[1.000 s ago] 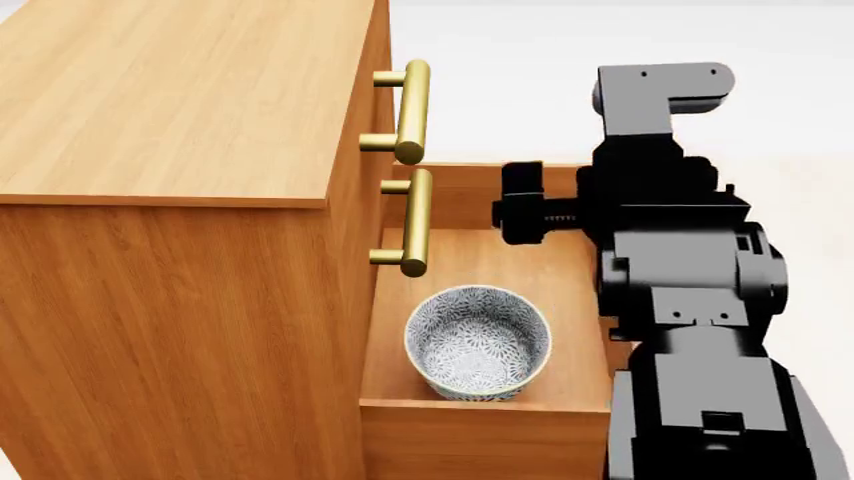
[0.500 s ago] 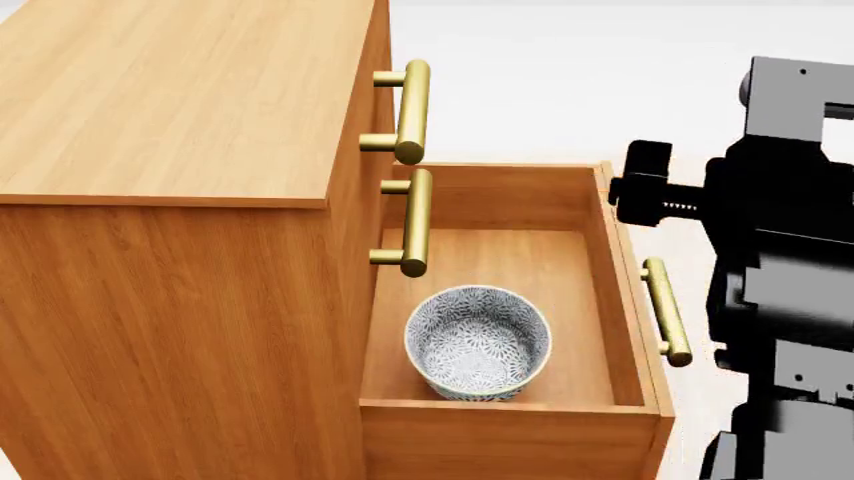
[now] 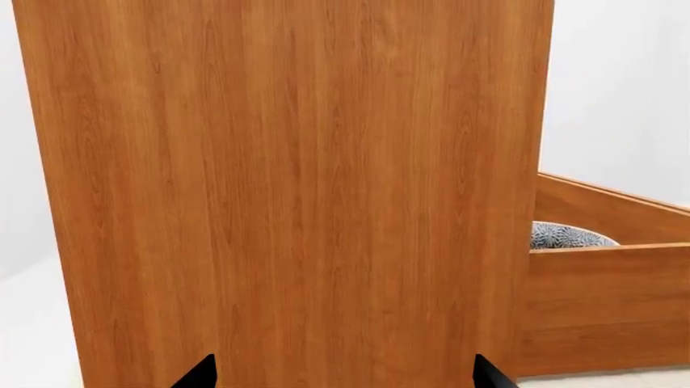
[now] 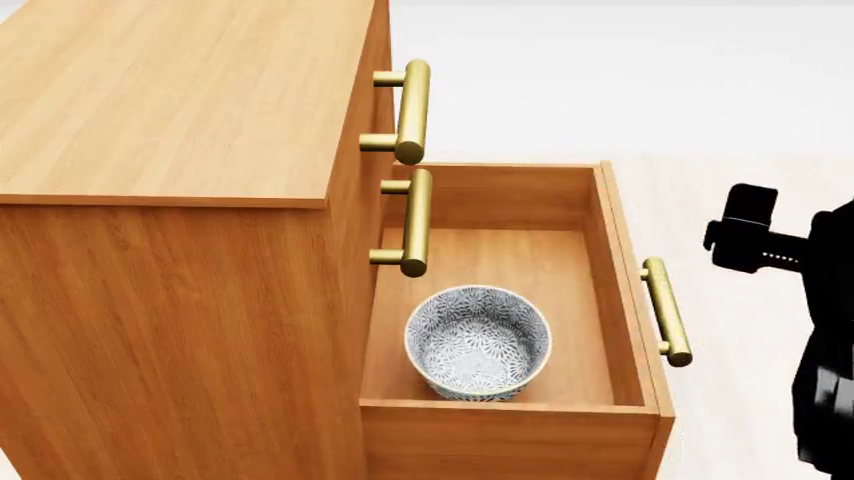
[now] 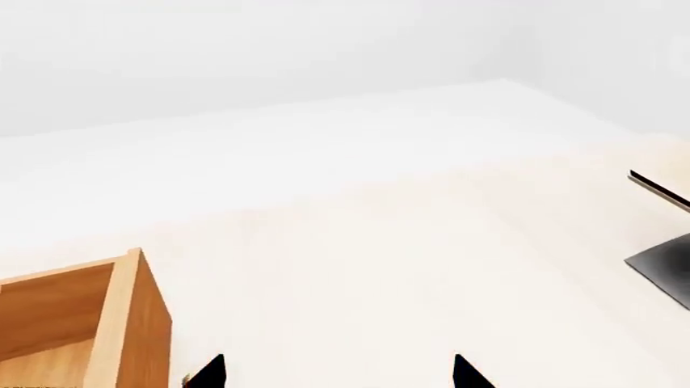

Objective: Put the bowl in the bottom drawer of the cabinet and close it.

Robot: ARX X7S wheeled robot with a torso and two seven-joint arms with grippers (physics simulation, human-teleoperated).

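Nearest, the left end effector [image 3: 339,373] shows only as two dark fingertips spread wide apart with nothing between them, facing the plain wood side of the cabinet [image 3: 291,186] close ahead. Just past that side panel, off to one side of the end effector, the bottom drawer [image 3: 609,303] stands pulled out, and the patterned rim of the bowl [image 3: 568,236] peeks above its wall. From the head camera, the bowl [image 4: 478,341] sits upright on the drawer floor, near the drawer's closest wall, with the bottom drawer [image 4: 627,290] fully open and its brass handle [image 4: 666,311] on the outer face. The right end effector [image 5: 336,373] also has its two fingertips spread and empty; it hangs outside the drawer, beyond the handle, with one drawer corner low to its side and pale floor [image 5: 410,242] stretching away ahead. Two more brass handles [image 4: 411,165] sit on the cabinet front above the open drawer.
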